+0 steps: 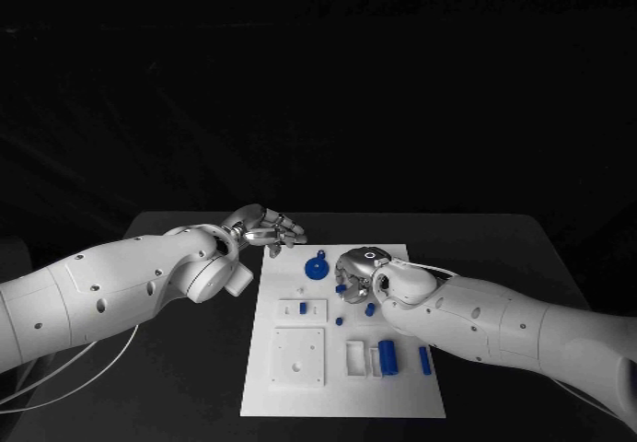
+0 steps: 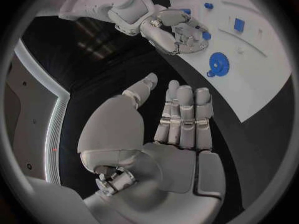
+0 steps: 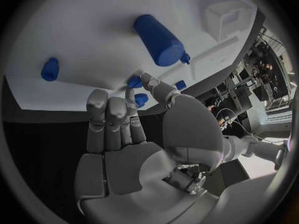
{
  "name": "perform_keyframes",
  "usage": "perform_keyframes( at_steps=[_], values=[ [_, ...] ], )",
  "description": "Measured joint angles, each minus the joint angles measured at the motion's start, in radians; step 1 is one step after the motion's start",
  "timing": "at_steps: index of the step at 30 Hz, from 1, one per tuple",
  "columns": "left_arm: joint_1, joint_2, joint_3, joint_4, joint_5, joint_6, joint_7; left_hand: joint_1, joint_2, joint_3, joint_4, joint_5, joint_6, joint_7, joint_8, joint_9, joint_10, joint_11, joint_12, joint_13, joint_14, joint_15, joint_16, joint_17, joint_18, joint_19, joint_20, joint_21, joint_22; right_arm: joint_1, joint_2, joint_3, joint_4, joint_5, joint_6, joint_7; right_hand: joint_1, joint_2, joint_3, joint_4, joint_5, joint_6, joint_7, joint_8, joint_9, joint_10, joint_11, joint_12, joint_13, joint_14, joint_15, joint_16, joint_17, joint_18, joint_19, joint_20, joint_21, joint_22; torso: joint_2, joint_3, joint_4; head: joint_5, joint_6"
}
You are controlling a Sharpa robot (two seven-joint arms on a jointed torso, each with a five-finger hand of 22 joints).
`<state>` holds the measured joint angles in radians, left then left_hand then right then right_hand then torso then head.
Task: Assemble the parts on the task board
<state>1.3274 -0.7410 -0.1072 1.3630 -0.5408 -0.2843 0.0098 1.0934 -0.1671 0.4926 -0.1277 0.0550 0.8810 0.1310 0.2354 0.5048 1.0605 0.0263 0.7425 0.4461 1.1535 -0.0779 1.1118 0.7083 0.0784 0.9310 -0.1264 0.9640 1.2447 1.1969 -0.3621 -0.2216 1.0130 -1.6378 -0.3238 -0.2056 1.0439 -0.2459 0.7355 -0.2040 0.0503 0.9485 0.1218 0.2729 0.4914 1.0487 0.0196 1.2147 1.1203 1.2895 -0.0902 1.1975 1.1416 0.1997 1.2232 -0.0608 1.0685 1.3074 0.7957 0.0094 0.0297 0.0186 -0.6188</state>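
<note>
The white task board (image 1: 332, 391) lies in the middle of the black table. A blue gear (image 1: 318, 268) (image 2: 218, 63) lies near its far end. My right hand (image 1: 358, 272) (image 2: 174, 32) hovers over the board just beside the gear. Its thumb and nearest finger stand at a small blue part (image 3: 142, 99) (image 2: 206, 35); whether they pinch it I cannot tell. A large blue cylinder (image 1: 387, 356) (image 3: 159, 40) lies nearer me on the board. My left hand (image 1: 266, 228) (image 2: 181, 119) floats off the board's far left corner, fingers straight, thumb apart, nothing in it.
Several small blue parts (image 1: 339, 321) and white blocks (image 1: 300, 354) sit across the board's middle and near half. Bare black table (image 1: 504, 249) lies on both sides of the board.
</note>
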Motion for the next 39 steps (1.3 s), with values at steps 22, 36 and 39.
perform_keyframes(
  at_steps=[22, 36, 39],
  values=[
    [0.0, -0.006, 0.0, 0.005, 0.0, 0.001, -0.004, 0.004, 0.004, 0.0, 0.0, 0.0, -0.002, 0.0, 0.0, 0.0, 0.0, 0.0, 0.0, 0.0, 0.001, -0.001, 0.0, 0.002, 0.001, 0.002, -0.002, 0.0, 0.001, -0.006, -0.005, 0.001, -0.005, -0.01, -0.009, 0.016, -0.008, 0.031, -0.002, -0.003, 0.0, 0.039, -0.014, 0.023, 0.006, 0.004, -0.011, 0.0, -0.001, 0.001, -0.012, 0.0, 0.002, 0.0, -0.004, -0.003, 0.0, 0.0, -0.001, -0.0006, -0.0012, 0.004, -0.011],
    [0.0, -0.008, 0.0, 0.004, 0.0, 0.001, -0.006, 0.004, 0.004, 0.0, 0.0, 0.0, -0.002, 0.0, 0.0, 0.0, 0.0, 0.0, 0.0, 0.0, 0.002, -0.002, 0.0, 0.003, 0.001, 0.004, 0.0, 0.0, 0.002, -0.009, -0.021, 0.0, 0.005, -0.009, -0.032, 0.017, -0.02, -0.015, 0.001, 0.01, 0.0, -0.021, -0.005, -0.034, -0.029, -0.012, 0.005, 0.0, -0.001, -0.005, 0.001, -0.006, 0.005, 0.0, -0.012, -0.002, -0.001, 0.0, -0.002, 0.0004, -0.0023, 0.004, -0.011],
    [0.0, -0.009, 0.0, 0.004, 0.0, 0.001, -0.006, 0.004, 0.004, 0.0, 0.0, 0.0, -0.002, 0.0, 0.0, 0.0, -0.001, -0.001, 0.0, 0.0, 0.002, -0.002, 0.0, 0.003, 0.001, 0.004, 0.0, 0.0, 0.002, -0.01, -0.026, -0.001, 0.01, -0.009, -0.033, 0.016, -0.02, -0.015, 0.001, 0.01, 0.0, -0.026, -0.004, -0.032, -0.025, -0.012, 0.005, 0.0, -0.001, -0.005, 0.001, -0.006, 0.006, 0.0, -0.012, -0.002, -0.001, 0.0, -0.002, 0.0003, -0.0028, 0.004, -0.011]
  ],
)
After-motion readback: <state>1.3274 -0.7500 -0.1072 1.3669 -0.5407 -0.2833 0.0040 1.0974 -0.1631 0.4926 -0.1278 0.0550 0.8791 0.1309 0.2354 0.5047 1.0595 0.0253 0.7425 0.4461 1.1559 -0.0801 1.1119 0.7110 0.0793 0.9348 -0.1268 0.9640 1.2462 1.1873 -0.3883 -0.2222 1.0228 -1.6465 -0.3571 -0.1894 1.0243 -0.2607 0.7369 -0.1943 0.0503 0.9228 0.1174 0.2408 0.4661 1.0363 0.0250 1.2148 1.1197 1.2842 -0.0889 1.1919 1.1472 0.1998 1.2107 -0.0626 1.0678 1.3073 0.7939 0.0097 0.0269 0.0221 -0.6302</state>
